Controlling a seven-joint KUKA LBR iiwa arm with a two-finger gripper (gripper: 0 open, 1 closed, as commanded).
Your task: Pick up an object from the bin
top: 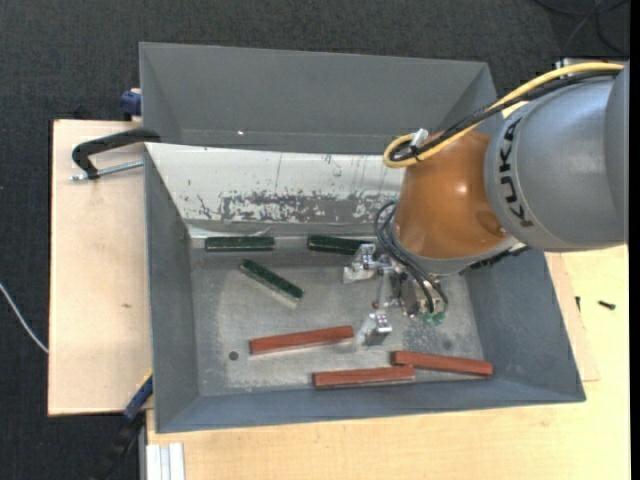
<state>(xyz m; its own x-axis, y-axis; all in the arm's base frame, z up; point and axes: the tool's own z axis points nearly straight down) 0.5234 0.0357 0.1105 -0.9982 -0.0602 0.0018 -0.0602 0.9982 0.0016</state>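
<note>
1. The gripper (369, 297) hung low at the right end of the upper red-brown bar (300, 342). Its fingers stood spread with nothing between them. One fingertip (378, 328) lay at that end; whether it touched could not be told.
2. That bar, the nearest thing, lay flat on the floor of the bin (165, 298) with both long sides free. It was judged easy to pinch across its narrow width.
3. Two more red-brown bars (362, 377) (443, 365) lay below and to the right of that bar, their ends meeting.
4. Three dark green bars (271, 279) (239, 244) (335, 244) lay above it, well clear.
5. Nothing had yet been lifted.
</note>
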